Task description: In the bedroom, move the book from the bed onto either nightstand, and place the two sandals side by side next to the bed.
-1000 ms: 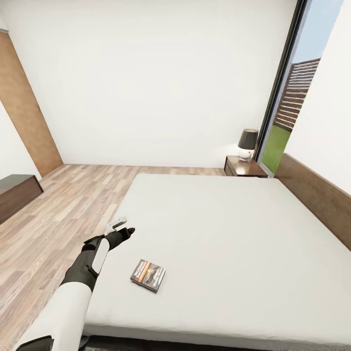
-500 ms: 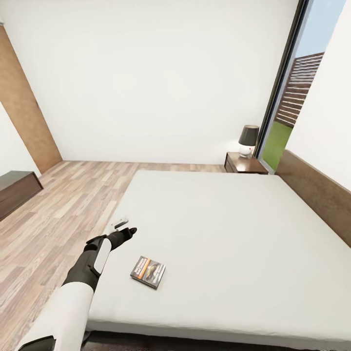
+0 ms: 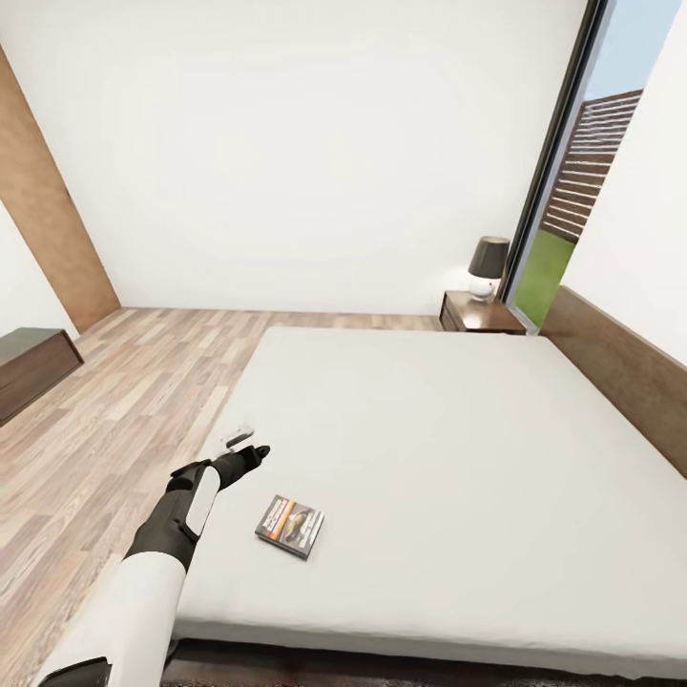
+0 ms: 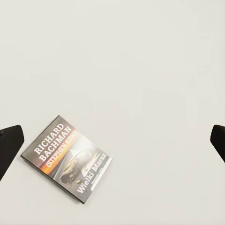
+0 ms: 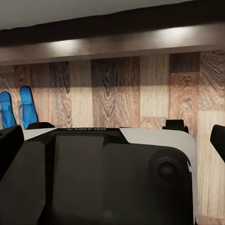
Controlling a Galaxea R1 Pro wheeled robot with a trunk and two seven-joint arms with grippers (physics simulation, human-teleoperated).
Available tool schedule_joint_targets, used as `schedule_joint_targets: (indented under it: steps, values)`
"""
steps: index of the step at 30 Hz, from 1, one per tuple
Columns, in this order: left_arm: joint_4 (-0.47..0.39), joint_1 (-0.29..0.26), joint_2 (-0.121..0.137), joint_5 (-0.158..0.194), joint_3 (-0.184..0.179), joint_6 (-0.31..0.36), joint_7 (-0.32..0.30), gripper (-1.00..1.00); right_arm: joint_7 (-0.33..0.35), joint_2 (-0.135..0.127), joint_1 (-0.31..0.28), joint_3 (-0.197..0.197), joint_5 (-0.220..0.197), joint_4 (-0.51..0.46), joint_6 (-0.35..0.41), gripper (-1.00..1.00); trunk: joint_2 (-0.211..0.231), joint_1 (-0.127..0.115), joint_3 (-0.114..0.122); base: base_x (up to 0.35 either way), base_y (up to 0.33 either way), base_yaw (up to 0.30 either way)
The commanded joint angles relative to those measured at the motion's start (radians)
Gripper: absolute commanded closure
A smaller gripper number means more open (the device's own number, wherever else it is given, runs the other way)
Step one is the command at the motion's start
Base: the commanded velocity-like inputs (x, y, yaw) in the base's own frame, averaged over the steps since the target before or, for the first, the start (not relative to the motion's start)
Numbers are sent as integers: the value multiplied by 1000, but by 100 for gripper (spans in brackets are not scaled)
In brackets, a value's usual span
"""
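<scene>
2 blue sandals (image 5: pixel 18 111) side by side on wood floor (image 5: pixel 140 93), beside robot base (image 5: pixel 108 178)

You see dark book (image 3: pixel 289 525) with orange band, white lettering, on pale grey-white bed (image 3: pixel 458 458); bright blue sandals (image 5: pixel 16 108); brown plank floor (image 3: pixel 105 401).

Edges and shadow hide much of the bedroom scene.

In the left wrist view, each fingertip (image 4: pixel 10 143) of the left gripper (image 4: pixel 112 145) is cut by the frame's sides; the small print on the book (image 4: pixel 68 158), nearer that fingertip, blurs beyond reading. In the right wrist view, the two sandals (image 5: pixel 18 108) are partly cut by the frame and the robot's base (image 5: pixel 108 178), straps still plain to see. In the head view, the dresser (image 3: pixel 29 367) and headboard (image 3: pixel 620 367) run off frame, and the lamp (image 3: pixel 487 267) covers part of the nightstand (image 3: pixel 482 315).
</scene>
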Motion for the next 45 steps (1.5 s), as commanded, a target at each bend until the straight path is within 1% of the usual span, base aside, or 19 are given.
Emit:
schedule_joint_targets:
  steps: [1,35,40,45]
  values:
    - [-1,-1,-1,4,5,7,-2,-100,0,-1,-2,-8,9,4,-7,-100,-2,1,-4,0,0,0]
    - [0,-1,-2,6,5,7,-2,-100,-1,-1,-2,-8,9,4,-8,-100,-2,1,-57,0,0,0]
    - [0,-1,-11,6,5,7,-2,-100,-1,-1,-2,-8,9,4,-8,-100,-2,1,-65,0,0,0]
    - [0,-1,-14,5,5,7,-2,-100,-1,-1,-2,-8,9,4,-8,-100,-2,1,-73,0,0,0]
